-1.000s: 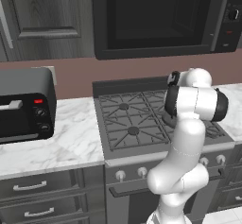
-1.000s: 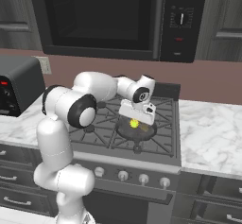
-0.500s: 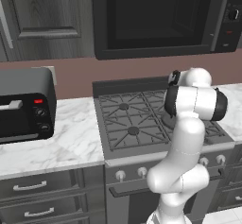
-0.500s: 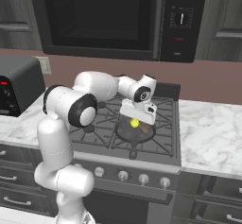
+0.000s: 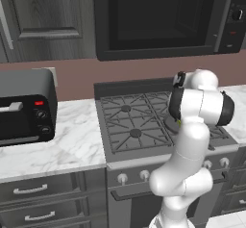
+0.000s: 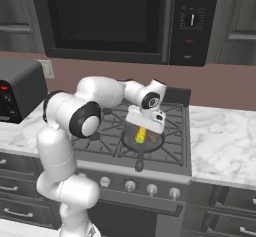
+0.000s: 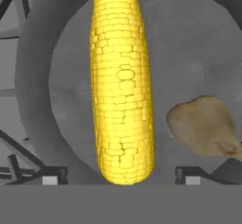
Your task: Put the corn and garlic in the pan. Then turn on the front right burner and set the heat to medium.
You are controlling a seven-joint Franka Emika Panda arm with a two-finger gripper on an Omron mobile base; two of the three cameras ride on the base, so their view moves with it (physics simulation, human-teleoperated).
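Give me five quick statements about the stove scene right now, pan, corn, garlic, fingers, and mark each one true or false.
1. The corn lies inside the pan. True.
2. The garlic sits on the marble counter beside the stove. False: it lies in the pan, next to the corn.
3. The gripper is shut on the corn. False: its fingers stand apart on either side of the cob's near end, open.
4. The pan rests on the stove's front right burner. True.
5. A toaster oven stands on the counter to the left of the stove. True.
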